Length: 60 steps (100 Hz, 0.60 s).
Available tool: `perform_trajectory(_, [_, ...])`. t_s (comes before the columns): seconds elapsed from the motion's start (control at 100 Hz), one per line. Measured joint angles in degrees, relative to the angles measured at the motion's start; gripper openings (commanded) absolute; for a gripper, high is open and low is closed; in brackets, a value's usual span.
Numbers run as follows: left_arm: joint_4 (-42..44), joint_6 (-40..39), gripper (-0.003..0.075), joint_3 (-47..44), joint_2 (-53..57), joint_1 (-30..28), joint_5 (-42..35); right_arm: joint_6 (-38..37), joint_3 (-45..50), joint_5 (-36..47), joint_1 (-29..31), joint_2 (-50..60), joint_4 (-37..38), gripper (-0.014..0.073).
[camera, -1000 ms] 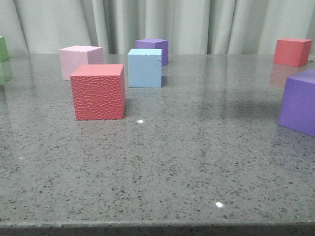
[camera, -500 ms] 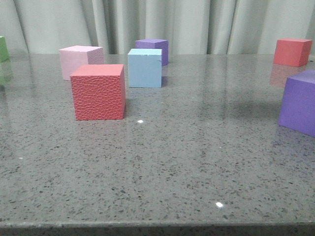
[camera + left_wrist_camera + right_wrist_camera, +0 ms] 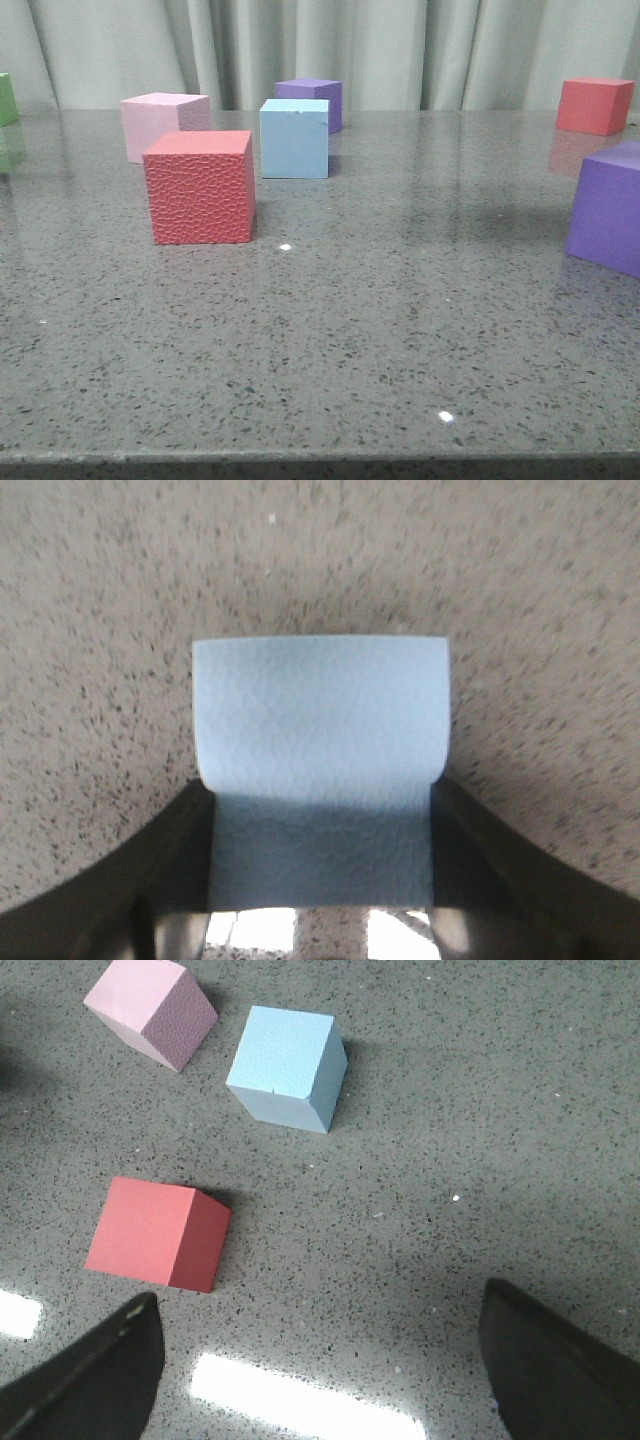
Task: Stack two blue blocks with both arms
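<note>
One pale blue block point(image 3: 294, 140) stands on the grey table point(image 3: 400, 330) behind the red textured cube point(image 3: 200, 190). It also shows in the right wrist view point(image 3: 285, 1065). The second blue block point(image 3: 320, 720) sits between the dark fingers point(image 3: 185, 830) of my left gripper point(image 3: 322, 792), which press on both its sides; this block is out of the front view. My right gripper point(image 3: 318, 1300) is open and empty, high above the table, short of the red cube point(image 3: 155, 1232). Neither gripper shows in the front view.
A pink cube point(image 3: 160, 122) stands behind the red cube and a purple cube point(image 3: 315, 97) behind the blue one. A large purple cube point(image 3: 608, 205) is at the right edge, a red cube point(image 3: 592, 105) at the far right and a green cube point(image 3: 6, 98) at the far left.
</note>
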<state>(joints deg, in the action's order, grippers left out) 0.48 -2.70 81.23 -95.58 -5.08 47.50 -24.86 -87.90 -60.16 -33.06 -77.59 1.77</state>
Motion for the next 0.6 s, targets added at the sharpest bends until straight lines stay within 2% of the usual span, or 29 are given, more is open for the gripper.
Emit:
perform_trajectory(0.23, [-0.5, -1.2, 0.019, 10.5, 0.0, 4.8, 5.9, 0.0, 0.0, 0.1, 0.0, 0.0, 0.0, 0.0635])
perform_trajectory(0.36, [-0.8, -3.8, 0.019, 16.4, 0.0, 9.9, 9.1, 0.0, 0.0, 0.1, 0.0, 0.0, 0.1, 0.0635])
perform_trajectory(0.6, [-0.9, -9.1, 0.019, 21.9, 0.0, 19.5, 12.3, 0.0, 0.0, 0.1, 0.0, 0.0, 0.1, 0.0635])
